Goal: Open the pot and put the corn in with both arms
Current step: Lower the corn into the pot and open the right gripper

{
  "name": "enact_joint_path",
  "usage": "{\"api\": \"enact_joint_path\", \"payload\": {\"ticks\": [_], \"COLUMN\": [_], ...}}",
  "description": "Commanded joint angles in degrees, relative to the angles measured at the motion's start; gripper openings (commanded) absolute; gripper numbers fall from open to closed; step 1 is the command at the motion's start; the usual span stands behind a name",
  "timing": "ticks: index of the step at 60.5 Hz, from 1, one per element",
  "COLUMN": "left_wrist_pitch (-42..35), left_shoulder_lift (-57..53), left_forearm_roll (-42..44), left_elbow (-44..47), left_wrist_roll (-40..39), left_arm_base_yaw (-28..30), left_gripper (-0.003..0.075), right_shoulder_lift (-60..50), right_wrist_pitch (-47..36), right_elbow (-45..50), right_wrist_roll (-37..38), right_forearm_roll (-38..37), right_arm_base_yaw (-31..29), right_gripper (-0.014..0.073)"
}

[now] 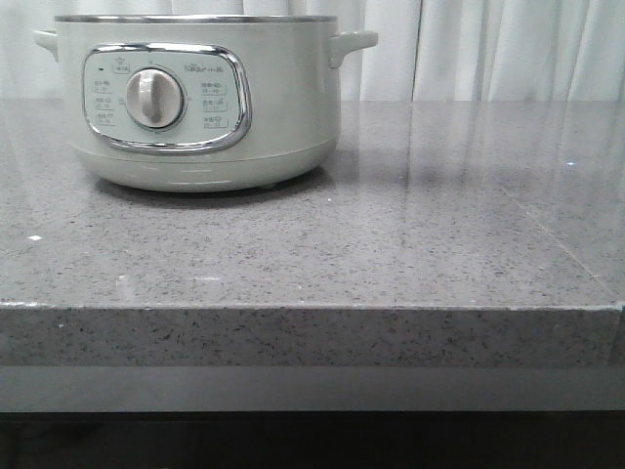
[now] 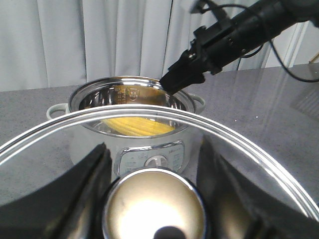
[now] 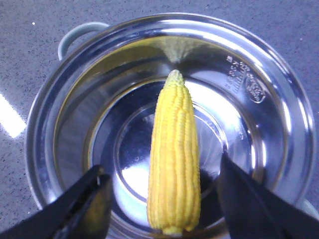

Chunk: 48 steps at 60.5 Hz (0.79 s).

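Sitting toward the ten o'clock part of a grey speckled worktop (image 1: 391, 244), the pale-green pot (image 1: 283, 107) shows its chrome-framed panel and dial to the front camera. Its steel rim is bare, with no lid on it, and one handle juts out at each side. White curtains (image 1: 488, 49) hang behind it. From the pot round to three o'clock the worktop runs flat to its straight front edge, and neither arm appears in this view.

Seen from the right wrist, the corn (image 3: 174, 159) lies flat on the shiny floor of the steel bowl, its tapered tip toward the far wall. The right claw (image 3: 164, 199) hangs above the open pot, fingers (image 3: 84, 204) spread wide on either side of the cob and not touching it. Bare steel surrounds the cob out to the bowl wall.

Seen from the left wrist, the left claw (image 2: 152, 179) is closed on the knob of a glass lid (image 2: 234, 149), held clear of the pot and nearer the camera. Through and above the lid's steel-banded edge the pot and the yellow cob are visible, with the right arm's dark claw poised just above the far rim.
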Motion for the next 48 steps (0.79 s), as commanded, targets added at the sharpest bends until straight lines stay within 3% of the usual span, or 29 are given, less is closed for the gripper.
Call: {"api": "enact_joint_path", "payload": {"ticks": [1, 23, 48], "left_wrist_pitch": [-8.01, -8.01, -8.01], "left_shoulder_lift": [0.27, 0.27, 0.27], "left_forearm_roll": [-0.77, -0.77, -0.77], "left_elbow": [-2.22, -2.22, -2.22], "left_wrist_roll": [0.00, 0.00, 0.00], "left_arm_base_yaw": [-0.37, -0.37, -0.37], "left_gripper": [0.0239, 0.0239, 0.0239], "right_shoulder_lift": [-8.57, -34.11, -62.84], "right_wrist_pitch": [-4.87, -18.59, -23.61], "right_elbow": [3.75, 33.93, 58.61], "right_wrist_roll": [-0.03, -0.23, -0.23], "right_forearm_roll": [-0.15, -0.79, -0.74], "right_arm_base_yaw": [-0.49, -0.49, -0.49], "right_gripper": [0.0451, 0.0444, 0.0444]}}
